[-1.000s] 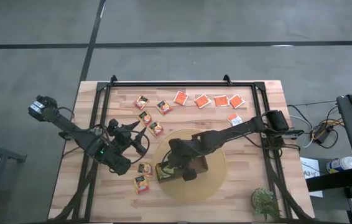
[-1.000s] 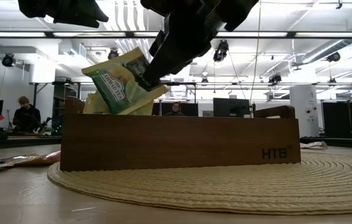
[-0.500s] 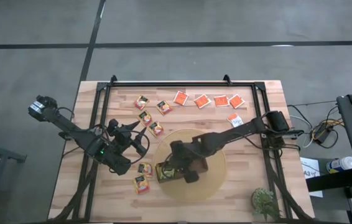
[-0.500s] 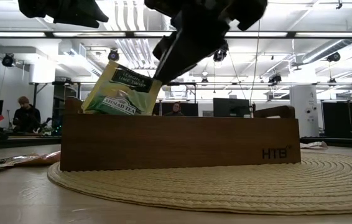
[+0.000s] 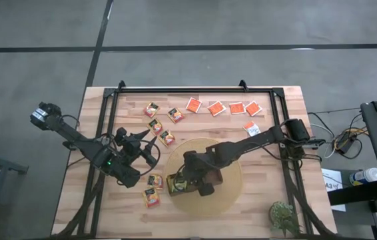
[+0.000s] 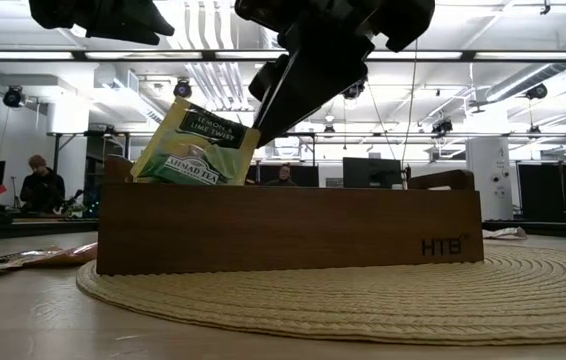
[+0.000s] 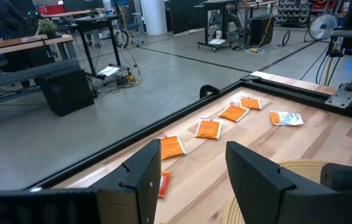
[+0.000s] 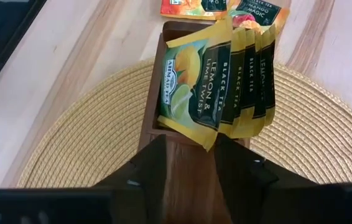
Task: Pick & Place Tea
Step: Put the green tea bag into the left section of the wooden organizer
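A brown wooden tray (image 5: 208, 179) stands on a round woven mat (image 5: 232, 167). In its left-end compartment several green-and-yellow tea sachets stand on edge, leaning together. The nearest one (image 8: 191, 81) (image 6: 195, 148) sticks up above the tray wall (image 6: 293, 230). My right gripper (image 8: 191, 158) (image 6: 263, 118) hangs open just above that sachet's upper corner, one finger on either side, and I see no touch. My left gripper (image 5: 150, 143) (image 7: 191, 171) waits open above the table left of the mat, holding nothing.
Bright orange sachets (image 5: 216, 107) lie in a row near the far edge. Yellow-orange ones (image 5: 155, 125) lie at the far left, and two more (image 5: 152, 188) lie left of the tray. A black frame rail (image 5: 195, 89) borders the table. A small plant (image 5: 283, 217) stands at the near right.
My right gripper has opened and let go of the green-and-yellow sachet. The sachet has tipped and dropped into the tray's left-end compartment, where it now leans against the other sachets. The gripper has stayed just above it.
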`<state>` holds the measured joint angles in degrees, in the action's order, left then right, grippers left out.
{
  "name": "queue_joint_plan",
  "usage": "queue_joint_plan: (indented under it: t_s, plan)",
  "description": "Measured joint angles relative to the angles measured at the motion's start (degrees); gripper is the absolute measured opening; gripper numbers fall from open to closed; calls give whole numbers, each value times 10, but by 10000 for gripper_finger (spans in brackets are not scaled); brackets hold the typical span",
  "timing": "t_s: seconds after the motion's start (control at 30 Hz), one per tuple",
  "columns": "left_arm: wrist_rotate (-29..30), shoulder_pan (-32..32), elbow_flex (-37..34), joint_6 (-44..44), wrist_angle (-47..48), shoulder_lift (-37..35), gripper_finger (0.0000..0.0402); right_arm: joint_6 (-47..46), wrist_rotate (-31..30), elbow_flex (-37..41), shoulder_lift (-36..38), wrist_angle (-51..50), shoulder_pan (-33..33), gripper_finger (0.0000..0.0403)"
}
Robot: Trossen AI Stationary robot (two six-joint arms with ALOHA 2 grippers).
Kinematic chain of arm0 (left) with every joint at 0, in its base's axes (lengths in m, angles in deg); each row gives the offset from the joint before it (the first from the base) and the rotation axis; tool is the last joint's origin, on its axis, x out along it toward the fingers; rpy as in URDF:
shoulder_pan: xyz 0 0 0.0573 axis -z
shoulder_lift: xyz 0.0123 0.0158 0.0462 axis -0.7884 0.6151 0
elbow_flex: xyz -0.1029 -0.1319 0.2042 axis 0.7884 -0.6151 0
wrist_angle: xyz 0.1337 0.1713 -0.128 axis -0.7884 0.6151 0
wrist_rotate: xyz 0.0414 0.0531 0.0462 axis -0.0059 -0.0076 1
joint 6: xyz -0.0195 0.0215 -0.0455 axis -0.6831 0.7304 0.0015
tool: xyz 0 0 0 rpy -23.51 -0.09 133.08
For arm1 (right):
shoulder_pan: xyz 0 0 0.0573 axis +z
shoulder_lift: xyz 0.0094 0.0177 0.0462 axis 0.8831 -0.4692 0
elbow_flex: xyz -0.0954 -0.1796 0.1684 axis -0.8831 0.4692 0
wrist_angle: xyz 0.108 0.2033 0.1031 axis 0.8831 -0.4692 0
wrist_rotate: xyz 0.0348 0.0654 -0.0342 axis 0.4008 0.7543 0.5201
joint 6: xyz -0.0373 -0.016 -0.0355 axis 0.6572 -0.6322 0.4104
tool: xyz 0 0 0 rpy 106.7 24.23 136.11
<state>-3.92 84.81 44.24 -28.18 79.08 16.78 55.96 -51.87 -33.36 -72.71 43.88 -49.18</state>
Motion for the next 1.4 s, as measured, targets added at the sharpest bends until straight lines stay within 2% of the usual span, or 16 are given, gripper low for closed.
queue_joint_plan:
  t_s: [0.13, 0.4, 0.77, 1.03, 1.4]
  plan:
    - [0, 0, 0, 0, 0, 0, 174, 0, 0, 0, 0, 0, 0, 100]
    - [0, 0, 0, 0, 0, 0, 174, 2, -5, 0, 0, 5, -3, 14]
    - [0, 0, 0, 0, 0, 0, 174, 32, -9, 0, 0, 6, -1, 8]
    - [0, 0, 0, 0, 0, 0, 174, 28, -69, -31, 5, -53, 11, 8]
    - [0, 0, 0, 0, -3, 0, 174, 3, -72, -43, 5, -50, 30, 8]
